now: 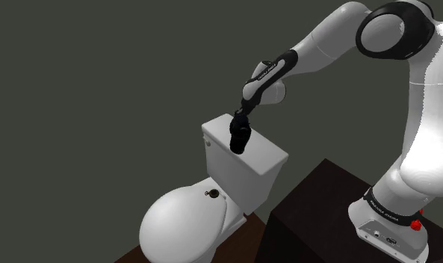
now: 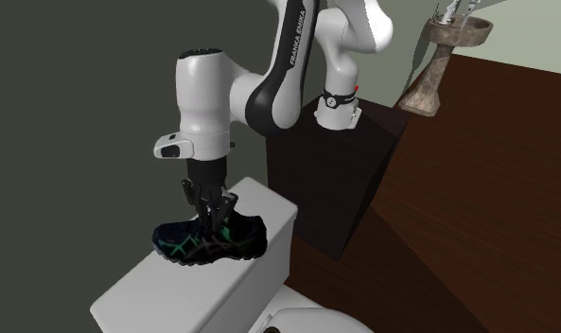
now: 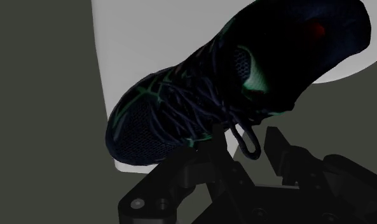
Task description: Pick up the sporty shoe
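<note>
The sporty shoe (image 2: 223, 240) is black and dark blue with green stripes and dark laces. It lies level over the white toilet tank lid (image 2: 155, 295), at the lid or just above it; I cannot tell whether it touches. My black gripper (image 2: 212, 210) comes down from above and is open at the shoe's side, by the laces. In the wrist view the shoe (image 3: 199, 95) sits close, and the gripper (image 3: 247, 141) has a lace loop hanging between its fingers. In the shoulder view the gripper (image 1: 240, 125) and the shoe (image 1: 240, 145) stand over the tank lid (image 1: 270, 155).
A white toilet with a closed seat lid (image 1: 182, 224) stands below the tank. A plain dark wall is behind it. The dark box stand (image 1: 324, 213) is beside the toilet. A brown pedestal basin (image 2: 448, 47) stands farther off on the brown wooden floor (image 2: 477, 218).
</note>
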Available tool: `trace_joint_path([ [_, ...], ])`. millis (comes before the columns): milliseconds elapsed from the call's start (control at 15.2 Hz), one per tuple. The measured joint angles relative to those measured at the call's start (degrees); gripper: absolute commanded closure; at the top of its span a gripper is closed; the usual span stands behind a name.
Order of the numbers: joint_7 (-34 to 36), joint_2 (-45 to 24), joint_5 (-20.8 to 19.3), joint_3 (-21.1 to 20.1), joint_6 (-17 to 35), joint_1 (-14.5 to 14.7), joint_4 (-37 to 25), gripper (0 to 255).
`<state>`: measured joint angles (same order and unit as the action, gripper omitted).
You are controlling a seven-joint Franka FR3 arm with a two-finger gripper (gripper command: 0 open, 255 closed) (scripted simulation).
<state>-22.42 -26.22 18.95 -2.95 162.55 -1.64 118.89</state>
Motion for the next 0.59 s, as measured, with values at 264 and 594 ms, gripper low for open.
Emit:
trace_joint_path([
  [264, 0.99, 2.34, -0.83, 0.8, -2.38, 0.51, -0.03, 255],
  [594, 2.3, 5.01, -1.89, 1.63, -5.14, 1.11, -0.13, 255],
])
